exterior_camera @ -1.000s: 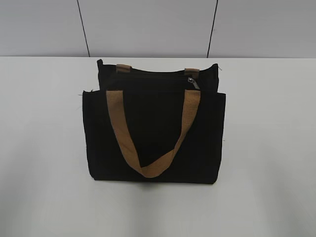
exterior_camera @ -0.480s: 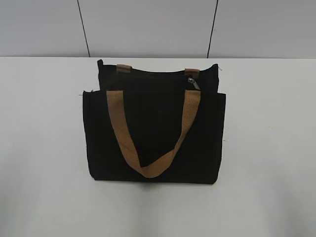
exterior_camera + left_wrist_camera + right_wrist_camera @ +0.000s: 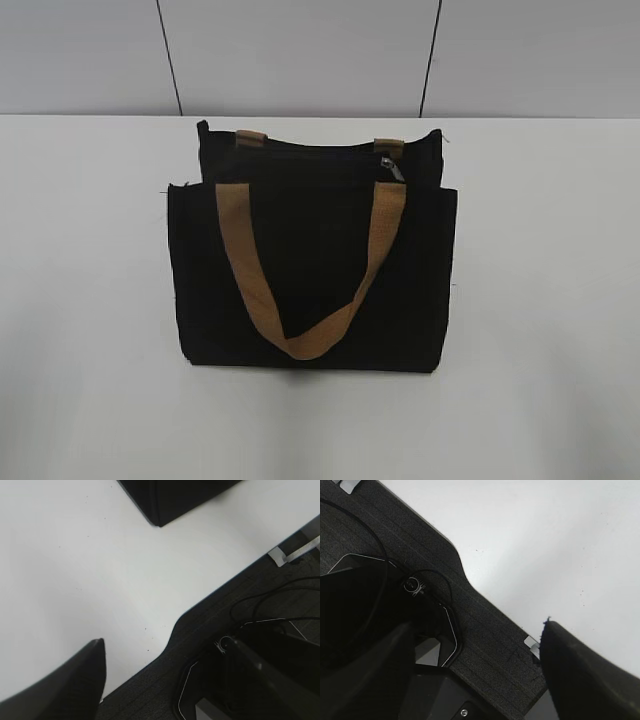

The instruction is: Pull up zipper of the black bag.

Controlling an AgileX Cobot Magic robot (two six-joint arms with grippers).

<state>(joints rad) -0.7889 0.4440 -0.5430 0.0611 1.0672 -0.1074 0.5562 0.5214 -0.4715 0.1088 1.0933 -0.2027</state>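
While both my claws, the left [image 3: 165, 680] and the right [image 3: 475, 670], hang spread apart and empty off the near table [image 3: 90, 300] edge, the black bag [image 3: 310, 270] lies mid-table toward the far edge, its tiny zipper [image 3: 392, 168] easily missed beside the strap [image 3: 385, 225].

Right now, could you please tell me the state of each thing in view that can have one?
black bag: lying flat on the white table, untouched.
zipper: pull tab near the right end of the bag's top edge.
front strap: draped loose over the bag's front.
left gripper: open, empty, over the table edge.
right gripper: open, empty.
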